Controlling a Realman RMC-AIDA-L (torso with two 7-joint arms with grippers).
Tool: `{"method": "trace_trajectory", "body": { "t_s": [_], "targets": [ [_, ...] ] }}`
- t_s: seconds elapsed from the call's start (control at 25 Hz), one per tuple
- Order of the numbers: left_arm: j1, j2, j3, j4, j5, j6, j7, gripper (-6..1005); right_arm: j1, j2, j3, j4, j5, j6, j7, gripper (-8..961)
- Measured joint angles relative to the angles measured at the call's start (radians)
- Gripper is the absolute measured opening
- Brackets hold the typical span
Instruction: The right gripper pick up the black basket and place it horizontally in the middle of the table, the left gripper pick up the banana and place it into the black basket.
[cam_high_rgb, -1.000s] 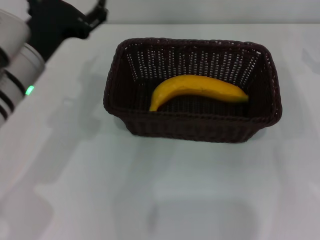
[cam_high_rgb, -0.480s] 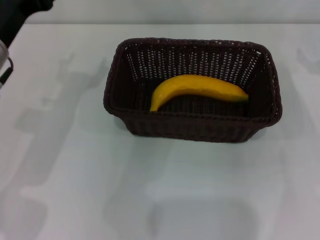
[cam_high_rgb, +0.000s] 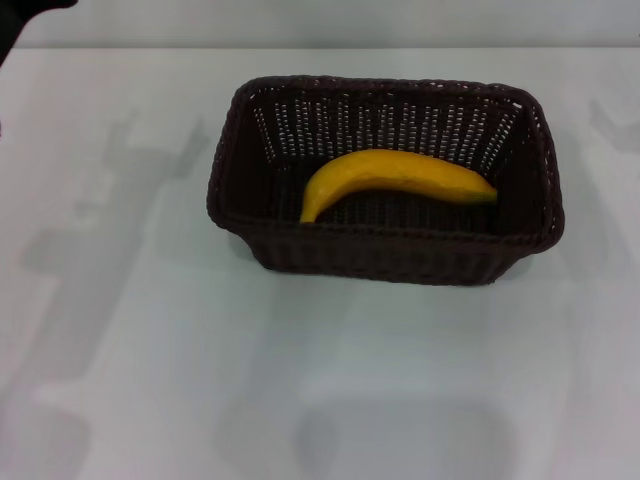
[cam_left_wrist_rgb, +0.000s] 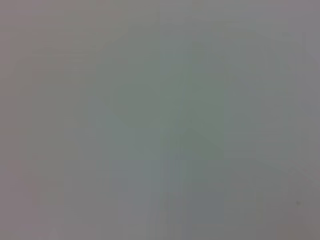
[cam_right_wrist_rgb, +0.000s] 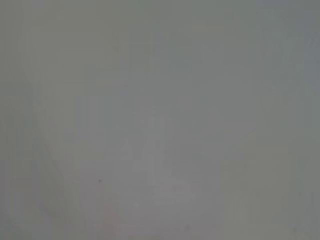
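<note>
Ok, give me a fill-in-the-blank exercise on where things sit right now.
1. The banana lies inside the black ____.
2. The black basket stands on the white ____.
3. The colour of the banana is ____.
4. The number of grippers touching the black basket in the head view is ____.

Missing words: basket; table; yellow; zero

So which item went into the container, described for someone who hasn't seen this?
On the white table sits a dark woven wicker basket. Lying on its floor is the banana, the only thing inside: curved, bright yellow, against the dark weave.
</note>
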Motion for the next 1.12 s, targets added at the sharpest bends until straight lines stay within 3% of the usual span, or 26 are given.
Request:
{"method": "trace_trajectory", "body": {
  "t_s": [0.2, 0.48, 0.72, 0.88, 1.12],
  "targets": [
    [0.006, 0.003, 0.02, 0.036, 0.126, 0.068, 0.001, 879, 0.001, 0.0, 0.0, -0.001, 0.001, -0.003, 0.0, 841],
    [-0.053, 0.003, 0.118, 0.126, 0.343, 0.482, 0.003, 879, 0.008, 0.0, 0.0, 0.0, 0.001, -0.004, 0.0, 842],
    [-0.089, 0.0, 0.174, 0.14, 0.407, 0.7, -0.002, 879, 0.009, 0.0, 0.0, 0.0, 0.001, -0.004, 0.0, 842],
    [-0.087, 0.0, 0.195, 0.132, 0.451, 0.726, -0.017, 879, 0.009, 0.0, 0.0, 0.0, 0.001, -0.004, 0.0, 842],
    [-0.081, -0.001, 0.21, 0.108, 0.575, 0.728, -0.187, 879, 0.009, 0.0, 0.0, 0.0, 0.001, -0.018, 0.0, 842]
  ]
}}
